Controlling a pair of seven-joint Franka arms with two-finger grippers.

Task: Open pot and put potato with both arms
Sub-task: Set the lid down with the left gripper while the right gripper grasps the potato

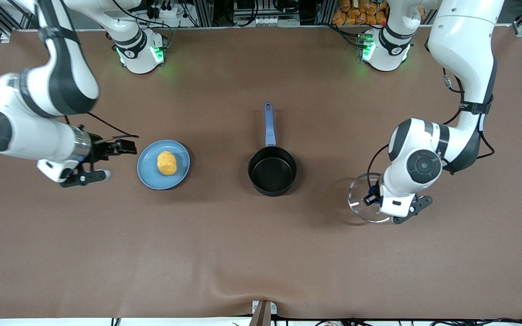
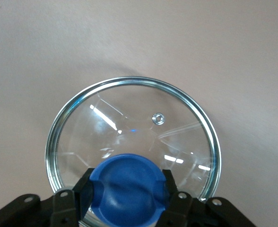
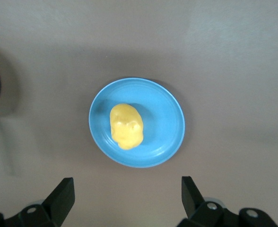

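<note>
The black pot (image 1: 272, 171) stands open in the middle of the table, its blue handle (image 1: 269, 124) pointing toward the robots' bases. The yellow potato (image 1: 166, 163) (image 3: 126, 126) lies on a blue plate (image 1: 145, 179) (image 3: 172, 137) beside the pot, toward the right arm's end. My right gripper (image 1: 116, 160) (image 3: 127, 189) hangs open beside the plate, with nothing between its fingers. My left gripper (image 1: 372, 199) (image 2: 127, 182) is shut on the blue knob (image 2: 127, 189) of the glass lid (image 1: 358, 199) (image 2: 129, 118). It holds the lid low at the left arm's end; whether the lid touches the table I cannot tell.
The brown table cover (image 1: 261, 253) spreads bare around the pot, the plate and the lid. Both arm bases (image 1: 141, 52) (image 1: 385, 50) stand along the table's edge farthest from the front camera.
</note>
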